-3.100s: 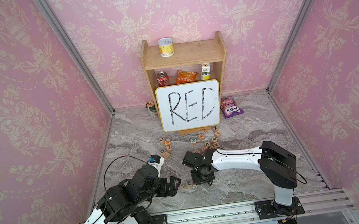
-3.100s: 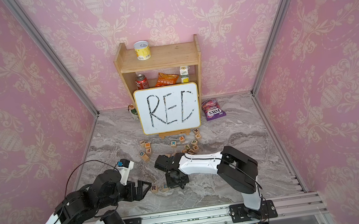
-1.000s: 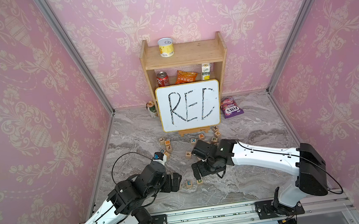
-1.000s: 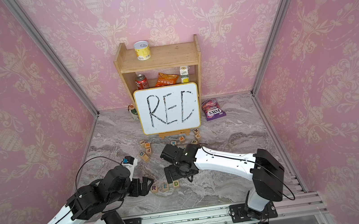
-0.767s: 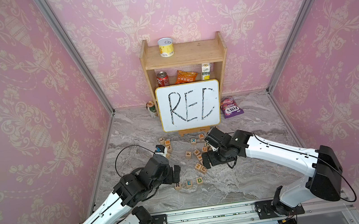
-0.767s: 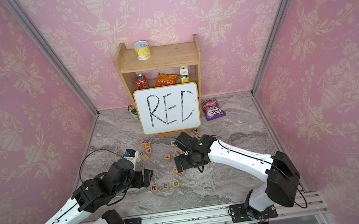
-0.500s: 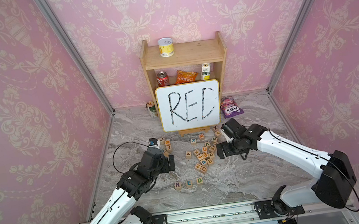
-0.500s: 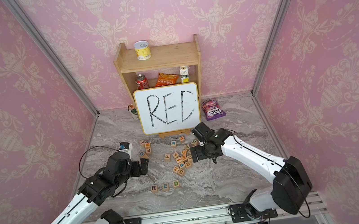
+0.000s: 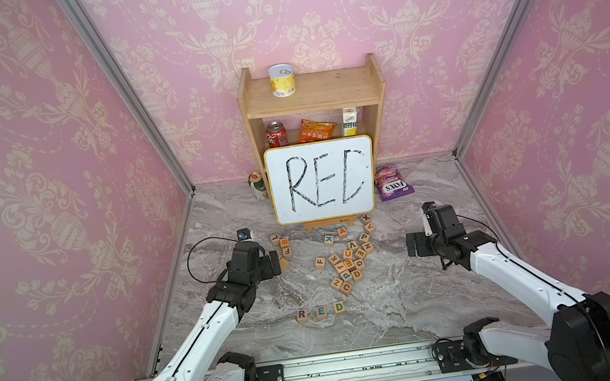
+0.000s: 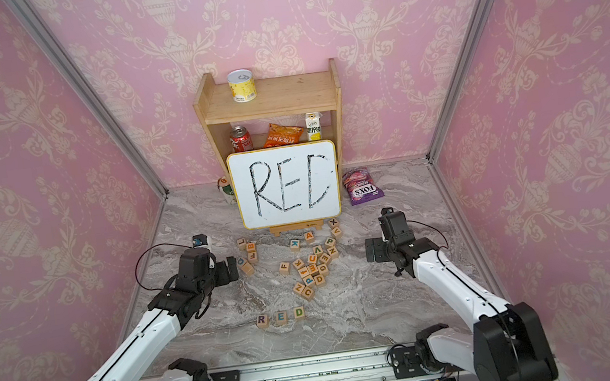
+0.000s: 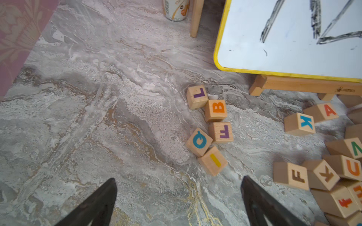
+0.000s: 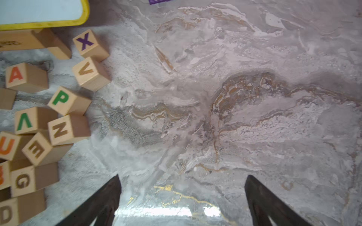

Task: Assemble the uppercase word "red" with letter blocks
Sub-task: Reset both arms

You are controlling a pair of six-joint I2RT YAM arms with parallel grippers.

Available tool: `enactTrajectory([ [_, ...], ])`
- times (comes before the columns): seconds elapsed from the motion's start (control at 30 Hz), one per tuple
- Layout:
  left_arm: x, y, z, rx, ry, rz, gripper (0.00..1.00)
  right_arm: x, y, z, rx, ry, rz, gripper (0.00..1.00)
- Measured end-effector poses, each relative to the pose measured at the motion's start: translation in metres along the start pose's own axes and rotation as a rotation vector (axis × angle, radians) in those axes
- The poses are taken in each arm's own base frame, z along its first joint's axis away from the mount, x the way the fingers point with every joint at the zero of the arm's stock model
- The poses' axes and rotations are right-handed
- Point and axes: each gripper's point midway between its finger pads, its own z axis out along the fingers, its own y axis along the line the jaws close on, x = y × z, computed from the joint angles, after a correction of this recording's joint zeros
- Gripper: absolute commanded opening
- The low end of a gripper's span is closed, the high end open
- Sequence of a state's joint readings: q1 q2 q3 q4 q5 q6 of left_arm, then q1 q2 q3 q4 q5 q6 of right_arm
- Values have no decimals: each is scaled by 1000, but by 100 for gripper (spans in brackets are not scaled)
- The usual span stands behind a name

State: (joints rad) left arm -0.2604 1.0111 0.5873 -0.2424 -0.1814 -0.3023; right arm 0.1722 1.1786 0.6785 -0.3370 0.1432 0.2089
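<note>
The whiteboard point(image 9: 321, 179) half hides the far can point(image 9: 255, 184). One block point(image 9: 284, 263) sits partly behind the left end effector point(image 9: 273, 263).

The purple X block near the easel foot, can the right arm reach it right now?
Probably yes. The right claw stands open and empty, with bare marble between it and the X block; only the brown V block crowds one side.

Left tool point(image 11: 179, 178) spread wide above marble tabletop point(image 11: 88, 109), loose letter cubes point(image 11: 215, 110) near yellow-rimmed whiteboard point(image 11: 293, 49)
</note>
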Motion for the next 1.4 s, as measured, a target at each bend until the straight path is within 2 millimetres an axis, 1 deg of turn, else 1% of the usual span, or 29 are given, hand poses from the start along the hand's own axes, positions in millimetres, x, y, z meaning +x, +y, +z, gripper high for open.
enactTrajectory([
  [0.1,1,14,12,-35,-14,-7,99,-6,-13,13,38,-47,-2,100],
  [0.23,3,31,25,-77,-35,-19,99,-18,-13,27,49,-120,-41,100],
  [0.3,-1,37,30,-90,-62,-28,99,-21,-14,33,48,-148,-47,100],
  [0.4,-13,47,36,-109,-113,-32,99,-21,-20,44,61,-161,-30,100],
  [0.5,-23,61,43,-139,-151,-47,99,-28,-25,49,67,-191,-13,100],
  [0.6,-23,73,53,-159,-177,-61,99,-38,-26,52,66,-233,1,100],
  [0.77,-4,77,70,-154,-176,-63,99,-55,-29,54,65,-301,19,100],
  [0.83,-1,78,75,-153,-190,-64,99,-62,-33,53,67,-331,28,100],
  [0.97,-8,77,81,-148,-228,-65,99,-72,-44,57,72,-373,58,100],
  [1.03,-12,76,84,-147,-239,-55,99,-70,-48,62,77,-363,64,100],
  [1.1,-16,76,84,-146,-256,-45,99,-66,-47,66,69,-350,62,100],
  [1.27,-28,81,84,-158,-305,-27,99,-74,-42,62,38,-389,59,100],
  [1.33,-28,83,88,-159,-311,-20,99,-75,-41,61,32,-396,59,100],
  [1.4,-23,83,95,-157,-297,-11,99,-75,-40,61,30,-398,59,100],
])
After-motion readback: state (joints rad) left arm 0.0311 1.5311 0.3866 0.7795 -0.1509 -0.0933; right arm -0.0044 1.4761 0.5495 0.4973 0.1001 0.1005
